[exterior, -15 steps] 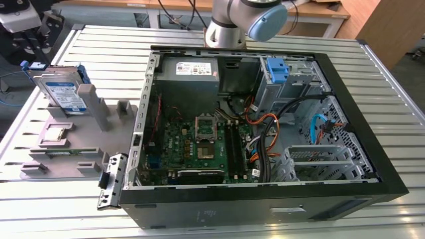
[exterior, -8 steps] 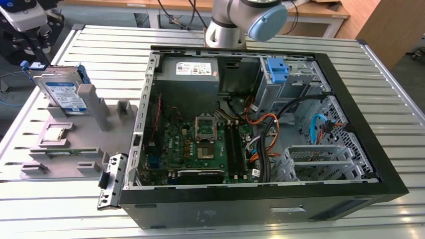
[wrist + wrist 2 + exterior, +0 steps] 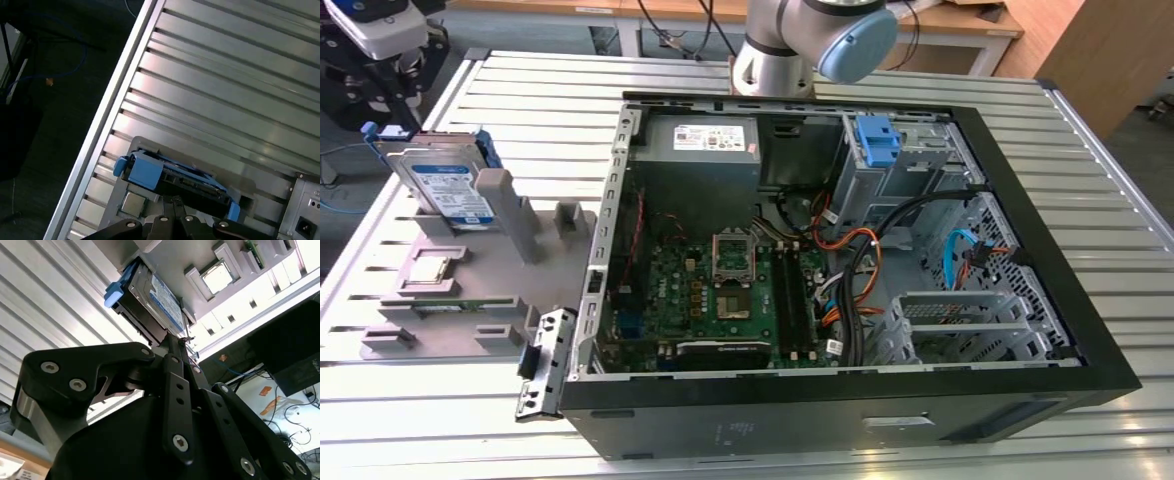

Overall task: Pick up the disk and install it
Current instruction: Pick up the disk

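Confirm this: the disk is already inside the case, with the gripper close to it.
Wrong: the disk is not inside the case; the exterior view shows it standing in the grey holder outside it. The gripper is close to it.

- Over the slatted table (image 3: 520, 75) around the disk (image 3: 447, 190) I have open room;
- a grey fixture post (image 3: 507, 210) crowds the disk's side;
- cables (image 3: 861, 250) cross the computer case (image 3: 1107, 365) interior.

slatted metal table (image 3: 440, 430) | wooden desk (image 3: 947, 22) behind | dark floor (image 3: 45, 150)

Open computer case (image 3: 787, 430) lies beside grey holder (image 3: 507, 285).
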`<control>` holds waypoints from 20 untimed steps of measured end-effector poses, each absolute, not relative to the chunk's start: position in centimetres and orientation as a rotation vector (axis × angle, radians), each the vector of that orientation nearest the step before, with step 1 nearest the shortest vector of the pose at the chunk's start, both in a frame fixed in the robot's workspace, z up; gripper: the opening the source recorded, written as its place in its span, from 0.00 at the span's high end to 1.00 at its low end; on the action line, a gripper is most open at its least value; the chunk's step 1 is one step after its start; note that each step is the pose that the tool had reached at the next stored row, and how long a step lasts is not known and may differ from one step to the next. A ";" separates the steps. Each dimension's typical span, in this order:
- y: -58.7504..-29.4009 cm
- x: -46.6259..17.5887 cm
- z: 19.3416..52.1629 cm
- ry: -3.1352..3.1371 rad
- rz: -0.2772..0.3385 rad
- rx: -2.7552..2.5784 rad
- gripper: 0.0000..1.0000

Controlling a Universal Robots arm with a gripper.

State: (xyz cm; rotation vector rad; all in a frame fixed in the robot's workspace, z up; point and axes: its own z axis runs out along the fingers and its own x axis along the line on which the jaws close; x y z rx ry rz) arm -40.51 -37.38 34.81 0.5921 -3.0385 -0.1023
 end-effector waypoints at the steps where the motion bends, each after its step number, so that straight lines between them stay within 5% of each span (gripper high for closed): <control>1: -37.4 -40.5 34.8 -3.034 -0.102 0.613 0.89; 20: -37.4 -40.1 34.7 -2.920 -0.092 1.003 0.89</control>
